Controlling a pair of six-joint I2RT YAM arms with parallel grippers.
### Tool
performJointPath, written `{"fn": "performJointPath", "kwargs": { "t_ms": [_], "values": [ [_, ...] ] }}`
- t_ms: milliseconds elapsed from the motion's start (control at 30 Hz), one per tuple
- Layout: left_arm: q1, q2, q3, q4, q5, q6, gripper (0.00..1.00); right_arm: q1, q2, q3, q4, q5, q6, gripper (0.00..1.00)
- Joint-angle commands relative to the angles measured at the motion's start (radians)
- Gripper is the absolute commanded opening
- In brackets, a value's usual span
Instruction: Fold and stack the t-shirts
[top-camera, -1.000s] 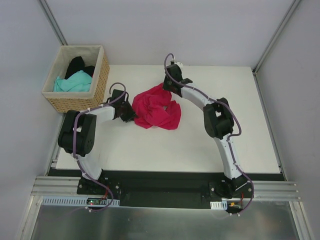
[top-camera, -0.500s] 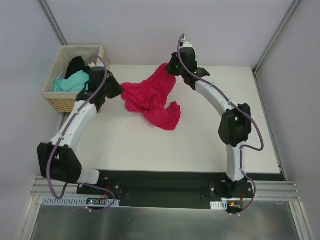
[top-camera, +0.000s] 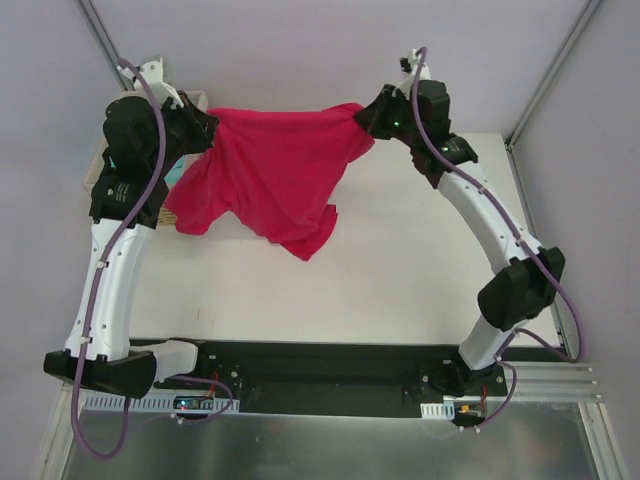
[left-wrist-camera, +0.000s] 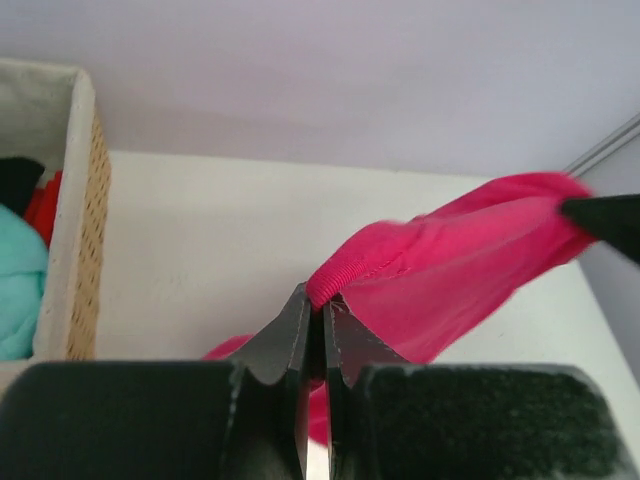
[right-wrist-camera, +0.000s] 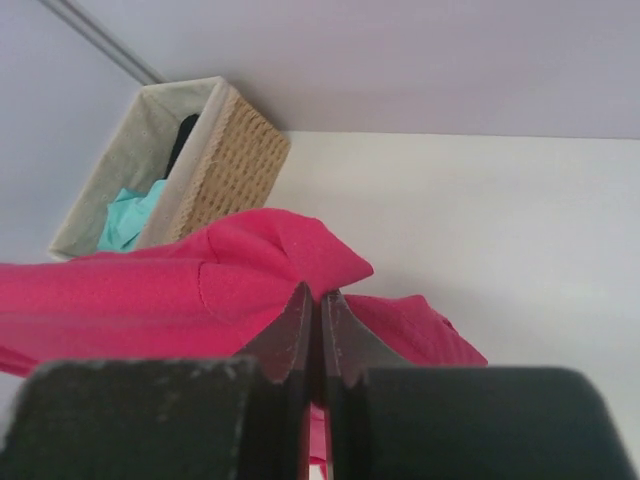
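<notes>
1. The bench (top-camera: 420, 270) lies below the crimson-pink t-shirt (top-camera: 275, 170), which is stretched in the air.
2. From above, the left arm hides most of the wicker basket (right-wrist-camera: 235, 160); a teal t-shirt (right-wrist-camera: 130, 215) peeks out.
3. The left claw (left-wrist-camera: 318, 305) and right claw (right-wrist-camera: 312, 295) are each pinched tight on the pink shirt's edge.

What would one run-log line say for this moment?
left claw: shut on pink t-shirt | right claw: shut on it | shirt: stretched between both, over table

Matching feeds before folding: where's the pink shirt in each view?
Top external: pink shirt upper centre, held up and spread.
Left wrist: shirt centre to right, pinched by left tool.
Right wrist: shirt left and centre, pinched by right tool.
Shared landmark: the white table beneath.
</notes>
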Motion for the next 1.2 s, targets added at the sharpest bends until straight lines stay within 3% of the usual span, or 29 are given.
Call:
{"fn": "performJointPath", "kwargs": {
  "t_ms": [0,167,300,467,667,867,1000,1167],
  "values": [
    [-0.007,0.009,0.085,-0.107,-0.074,0.157,0.00,-0.034,-0.191,-0.021,-0.057,0.012,-0.150,0.01],
    [-0.007,0.030,0.216,-0.122,-0.020,0.234,0.00,-0.034,-0.277,-0.007,-0.087,0.058,-0.213,0.01],
    [-0.007,0.122,0.387,-0.122,0.015,0.268,0.00,-0.036,-0.253,0.111,-0.125,0.106,-0.217,0.01],
    [-0.007,0.239,0.472,-0.099,0.127,0.170,0.00,-0.040,-0.245,0.181,-0.122,0.185,-0.217,0.01],
    [-0.007,0.343,0.421,-0.010,0.259,0.084,0.00,-0.047,-0.236,0.250,-0.163,0.218,-0.269,0.01],
    [-0.005,0.516,0.686,0.014,0.296,0.047,0.00,-0.068,-0.222,0.284,-0.179,0.313,-0.334,0.01],
    [0.001,0.587,0.892,0.094,0.278,0.111,0.00,-0.085,-0.216,0.304,-0.061,0.274,-0.366,0.01],
    [0.048,0.583,0.891,0.212,0.345,0.094,0.00,-0.088,-0.139,0.484,-0.087,0.314,-0.409,0.01]
  ]
}}
